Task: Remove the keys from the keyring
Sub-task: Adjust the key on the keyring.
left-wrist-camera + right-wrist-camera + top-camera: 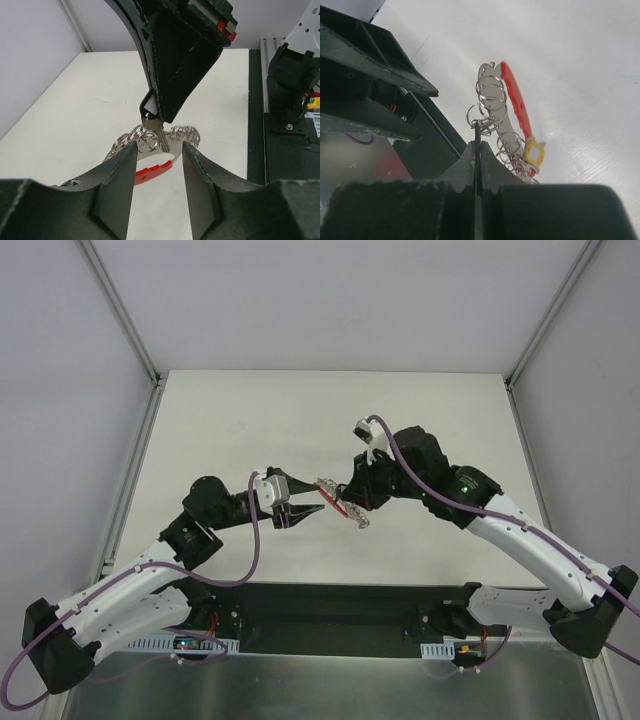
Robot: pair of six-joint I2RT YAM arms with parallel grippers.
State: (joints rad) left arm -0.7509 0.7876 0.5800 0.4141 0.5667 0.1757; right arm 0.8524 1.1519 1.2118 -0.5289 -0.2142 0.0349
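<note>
Right claw (154, 112) is pinching a key (152, 131) mid-frame. Left claw (160, 147) is gaping, just short of the keyring (148, 144). It's looking light, stiff and slippery, so best gripped at the rim.

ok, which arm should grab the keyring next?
Left. The left gripper is open and just short of the keyring, so it probably needs to move forward, then close. The right gripper is shut on a key, holding it in the air.

Keys (154, 131) on keyring (150, 174) (beside left end effector (160, 147))
</note>
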